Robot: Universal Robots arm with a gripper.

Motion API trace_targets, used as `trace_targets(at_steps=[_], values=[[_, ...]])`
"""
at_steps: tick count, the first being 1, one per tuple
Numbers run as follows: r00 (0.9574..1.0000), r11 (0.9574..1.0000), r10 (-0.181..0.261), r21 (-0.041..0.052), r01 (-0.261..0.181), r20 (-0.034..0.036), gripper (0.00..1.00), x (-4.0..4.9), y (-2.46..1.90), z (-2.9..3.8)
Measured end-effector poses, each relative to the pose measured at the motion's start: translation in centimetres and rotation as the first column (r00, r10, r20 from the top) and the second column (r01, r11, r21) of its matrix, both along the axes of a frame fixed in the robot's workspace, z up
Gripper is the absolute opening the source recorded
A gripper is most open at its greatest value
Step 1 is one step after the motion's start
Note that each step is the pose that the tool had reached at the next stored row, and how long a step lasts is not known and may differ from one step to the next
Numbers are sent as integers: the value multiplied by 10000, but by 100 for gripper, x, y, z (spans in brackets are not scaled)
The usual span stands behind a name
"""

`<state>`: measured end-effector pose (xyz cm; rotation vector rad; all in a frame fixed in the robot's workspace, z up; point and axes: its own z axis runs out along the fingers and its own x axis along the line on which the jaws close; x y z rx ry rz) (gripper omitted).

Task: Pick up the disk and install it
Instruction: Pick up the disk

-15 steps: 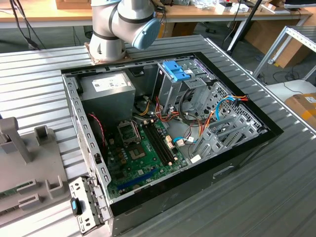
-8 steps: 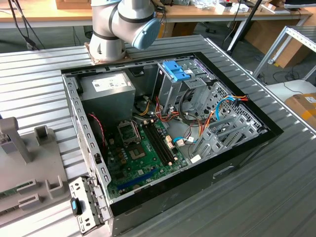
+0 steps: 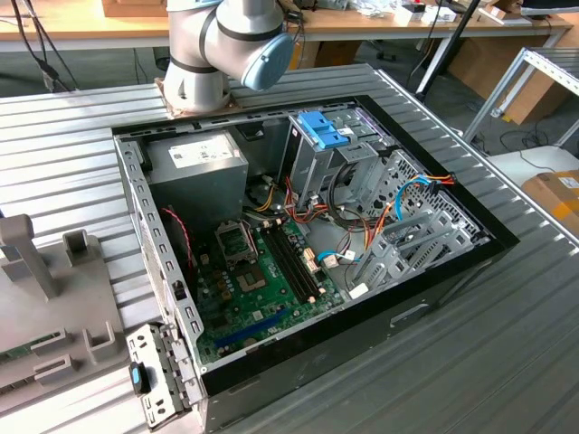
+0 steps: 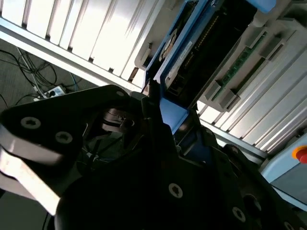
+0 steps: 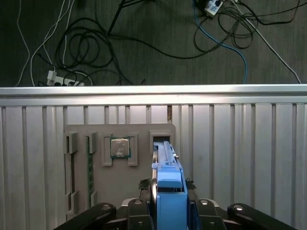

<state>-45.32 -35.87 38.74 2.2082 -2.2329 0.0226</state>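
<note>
1 gripper (image 5: 169,211) is clamped on the disk (image 5: 165,165), gripping its light blue carrier from 2 sides in both wrist views; the disk stands on edge over the grey fixture tray (image 5: 96,191), near the tray's processor chip (image 5: 120,147) and memory stick (image 5: 89,165); the tray lies on the ribbed metal table (image 5: 240,143); the open computer case (image 3: 317,226) sits toward the exterior view's right of the tray, with the arm base (image 3: 208,54) at its far side.
</note>
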Motion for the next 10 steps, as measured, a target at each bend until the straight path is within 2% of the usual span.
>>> trace_targets(at_steps=[1, 4, 8, 9, 10], values=[[10000, 10000, 0, 0, 0, 0, 37, 0, 0, 73], [10000, 10000, 0, 0, 0, 0, 37, 0, 0, 160], [10000, 10000, 0, 0, 0, 0, 37, 0, 0, 173], [10000, 10000, 0, -4, 0, -4, 37, 0, 0, 192], [10000, 10000, 1, -3, -1, 0, 37, 0, 0, 249]])
